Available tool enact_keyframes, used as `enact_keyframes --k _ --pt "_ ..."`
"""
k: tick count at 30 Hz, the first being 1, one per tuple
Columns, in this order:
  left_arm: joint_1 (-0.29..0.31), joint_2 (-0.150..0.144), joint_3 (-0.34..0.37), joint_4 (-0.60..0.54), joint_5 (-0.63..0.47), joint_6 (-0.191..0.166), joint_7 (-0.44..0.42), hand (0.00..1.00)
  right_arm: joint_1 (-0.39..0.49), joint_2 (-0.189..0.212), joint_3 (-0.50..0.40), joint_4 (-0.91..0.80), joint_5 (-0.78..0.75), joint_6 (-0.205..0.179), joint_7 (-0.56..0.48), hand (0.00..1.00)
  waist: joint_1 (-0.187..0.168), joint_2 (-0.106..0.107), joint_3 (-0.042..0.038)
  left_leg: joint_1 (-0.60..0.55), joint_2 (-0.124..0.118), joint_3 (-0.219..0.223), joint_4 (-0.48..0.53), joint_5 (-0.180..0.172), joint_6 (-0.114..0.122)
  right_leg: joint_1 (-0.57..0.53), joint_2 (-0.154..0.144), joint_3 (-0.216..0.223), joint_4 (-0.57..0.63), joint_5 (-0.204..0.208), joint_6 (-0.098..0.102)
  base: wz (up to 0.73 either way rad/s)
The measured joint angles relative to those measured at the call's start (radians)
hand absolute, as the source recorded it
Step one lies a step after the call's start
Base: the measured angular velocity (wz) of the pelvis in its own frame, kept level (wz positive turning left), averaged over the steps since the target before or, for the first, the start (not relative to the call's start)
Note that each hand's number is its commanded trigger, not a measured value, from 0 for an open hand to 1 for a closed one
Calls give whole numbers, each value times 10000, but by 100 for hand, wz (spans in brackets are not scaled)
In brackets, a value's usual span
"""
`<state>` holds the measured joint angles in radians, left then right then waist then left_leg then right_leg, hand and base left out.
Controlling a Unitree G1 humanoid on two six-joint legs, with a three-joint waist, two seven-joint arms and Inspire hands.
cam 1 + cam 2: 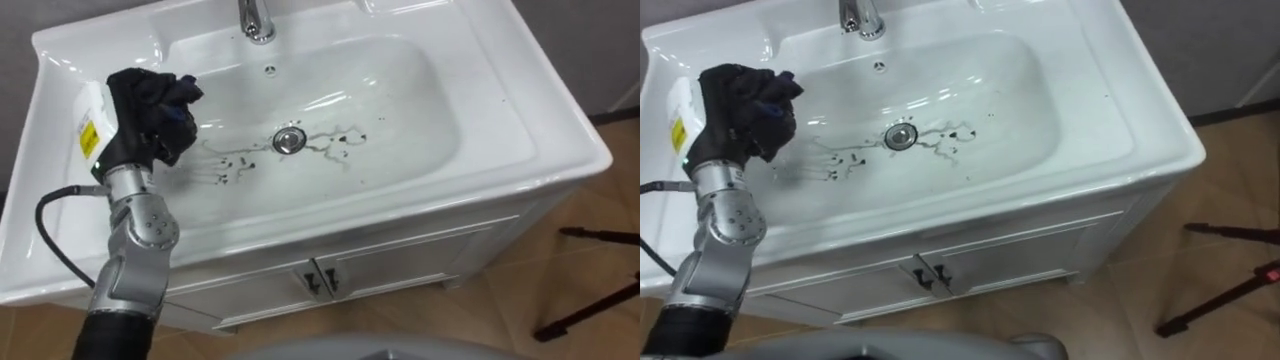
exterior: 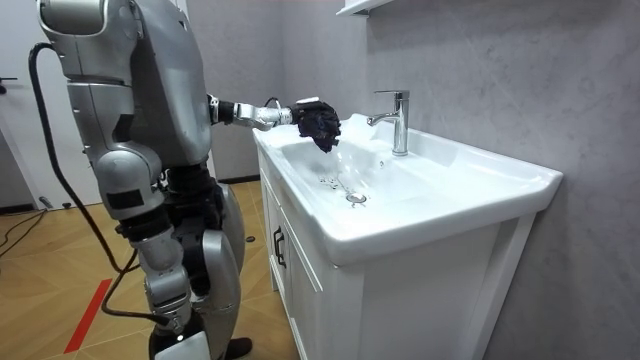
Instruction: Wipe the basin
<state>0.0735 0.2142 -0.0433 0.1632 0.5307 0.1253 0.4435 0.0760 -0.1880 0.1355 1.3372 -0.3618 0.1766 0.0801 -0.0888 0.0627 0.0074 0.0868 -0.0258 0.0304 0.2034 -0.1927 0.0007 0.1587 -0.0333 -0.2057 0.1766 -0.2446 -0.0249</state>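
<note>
A white basin is set in a white vanity, with dark smears around its metal drain and more specks to the drain's left. My left hand hangs over the basin's left side, shut on a crumpled dark cloth. The cloth is held a little above the bowl's left slope, apart from the smears. From the room view, the left hand carries the cloth over the bowl's far end while I stand at the vanity's front.
A chrome tap stands at the basin's back rim. Cabinet doors with dark handles sit below the front edge. A black tripod's legs spread on the wooden floor at the right.
</note>
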Motion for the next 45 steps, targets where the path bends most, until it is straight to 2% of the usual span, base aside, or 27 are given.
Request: enact_keyframes --k 3,7,10,14,19,25,32,35,37,40,45 --pt "-223 -1 -14 681 329 19 -233 100 -4 -34 -12 3 -8 22 19 0 -51 3 55 41 17 2 2 -2 -2 -22 0 95 67 0 -2 -8" --pt "-363 -16 -78 1458 331 367 -805 100 -73 -21 -16 -49 5 191 107 0 -174 33 71 -33 26 106 4 -3 -1 -118 -16 154 73 -11 -12 -4" --pt "-362 -29 -173 1495 332 534 -1328 100 -44 7 -10 -37 24 258 125 0 -197 26 67 -76 29 132 -3 -2 0 -161 -18 126 89 -11 -11 3" --pt "-363 -27 -206 1507 358 686 -1611 100 -60 15 0 8 88 351 88 0 -215 -11 66 -115 30 138 7 -2 0 -198 -48 103 106 -9 -9 0" --pt "-364 -24 -508 1572 1411 800 -2058 100 -20 19 3 -98 80 433 83 0 -233 -4 53 -250 37 174 13 -1 1 -358 -50 106 145 -5 -10 0" --pt "-645 -26 -610 2460 2281 1148 -2298 100 11 6 -25 -185 77 439 -170 0 -442 28 31 -275 58 375 12 -2 1 -390 -48 161 129 2 -16 -2" --pt "-971 -27 -610 3069 2292 1222 -2396 100 49 5 -36 -176 80 439 -437 0 -544 202 -48 -210 94 417 -59 -2 0 -353 -34 144 170 24 -34 -1" --pt "-977 -27 -620 3124 2292 1346 -2585 100 41 1 -37 -181 79 439 -578 0 -626 164 20 -199 139 491 -66 -2 0 -376 -14 135 271 33 -49 0" --pt "-991 -27 -704 3496 2278 1348 -2613 100 29 -16 -50 -186 87 439 -703 0 -686 160 29 -164 142 521 -53 -2 0 -394 -13 143 274 33 -50 0" --pt "-1172 -43 -790 3877 2274 1235 -2611 100 -7 -16 -38 -206 81 435 -720 0 -685 157 30 -204 140 549 -30 -2 3 -482 -11 237 275 14 -51 -2" --pt "-1216 -43 -995 3896 2270 1239 -2515 100 -46 -32 -15 -233 334 519 -743 0 -675 191 4 -489 154 754 13 40 70 -917 -22 417 483 39 -25 -10"
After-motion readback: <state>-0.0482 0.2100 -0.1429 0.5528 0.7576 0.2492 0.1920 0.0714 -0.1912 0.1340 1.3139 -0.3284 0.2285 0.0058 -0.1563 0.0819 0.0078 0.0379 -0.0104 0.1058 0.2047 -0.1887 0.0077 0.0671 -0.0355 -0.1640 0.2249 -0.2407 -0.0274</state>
